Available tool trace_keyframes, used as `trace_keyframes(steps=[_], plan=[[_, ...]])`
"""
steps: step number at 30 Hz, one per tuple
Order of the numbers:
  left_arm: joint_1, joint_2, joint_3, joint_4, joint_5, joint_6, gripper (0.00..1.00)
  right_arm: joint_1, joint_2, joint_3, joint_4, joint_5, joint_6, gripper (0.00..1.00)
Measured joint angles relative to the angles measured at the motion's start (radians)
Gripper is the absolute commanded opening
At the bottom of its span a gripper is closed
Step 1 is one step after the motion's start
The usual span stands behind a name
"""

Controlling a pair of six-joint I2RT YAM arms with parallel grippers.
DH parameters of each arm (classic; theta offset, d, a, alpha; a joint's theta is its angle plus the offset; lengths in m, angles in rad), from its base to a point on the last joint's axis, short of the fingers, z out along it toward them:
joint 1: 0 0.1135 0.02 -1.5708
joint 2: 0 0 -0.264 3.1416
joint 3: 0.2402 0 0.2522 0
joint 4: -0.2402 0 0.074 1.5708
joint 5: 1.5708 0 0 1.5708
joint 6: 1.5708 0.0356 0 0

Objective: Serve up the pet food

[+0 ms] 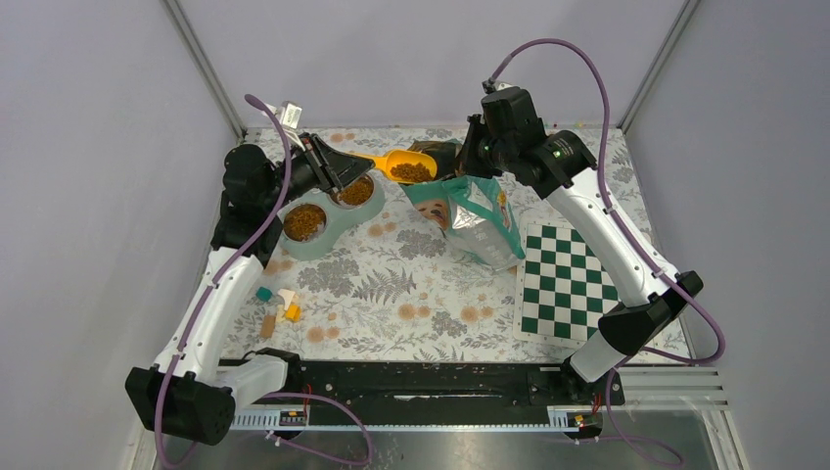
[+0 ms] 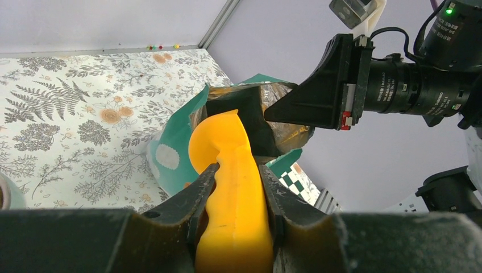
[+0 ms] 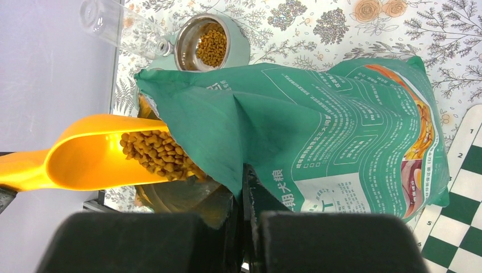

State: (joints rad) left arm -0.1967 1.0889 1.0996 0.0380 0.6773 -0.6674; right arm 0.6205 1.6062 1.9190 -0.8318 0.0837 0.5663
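Note:
My left gripper (image 1: 338, 168) (image 2: 236, 170) is shut on the handle of an orange scoop (image 1: 401, 164) (image 2: 233, 187) (image 3: 85, 156). The scoop holds a heap of brown pet food (image 1: 412, 172) (image 3: 156, 153) and hangs at the open mouth of a green feed bag (image 1: 470, 211) (image 3: 318, 131) (image 2: 176, 142). My right gripper (image 1: 472, 147) (image 3: 243, 170) is shut on the bag's top edge and holds it up. A pale green double bowl (image 1: 328, 233) sits left of the bag; both cups hold pet food (image 1: 304, 221) (image 3: 211, 46).
A green-and-white checkered board (image 1: 571, 282) lies right of the bag. Small coloured wooden blocks (image 1: 279, 306) lie on the floral cloth (image 1: 391, 294) near the left arm. Grey walls close in the back and sides.

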Motion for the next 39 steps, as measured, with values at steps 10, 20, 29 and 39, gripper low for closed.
trace_keyframes(steps=[10, 20, 29, 39], plan=[[0.002, 0.0, 0.021, -0.04, -0.019, -0.043, 0.0, 0.0, 0.0, -0.002, 0.003, 0.001, 0.012, 0.0], [0.106, 0.012, -0.063, 0.02, 0.009, -0.499, 0.0, 0.0, -0.001, -0.008, 0.008, 0.001, 0.015, 0.0], [0.138, 0.01, -0.17, 0.187, 0.03, -0.807, 0.0, -0.001, -0.018, -0.024, 0.015, 0.002, 0.015, 0.0], [0.166, -0.019, -0.179, 0.363, 0.032, -0.939, 0.0, -0.003, -0.038, -0.039, 0.013, 0.002, 0.015, 0.0]])
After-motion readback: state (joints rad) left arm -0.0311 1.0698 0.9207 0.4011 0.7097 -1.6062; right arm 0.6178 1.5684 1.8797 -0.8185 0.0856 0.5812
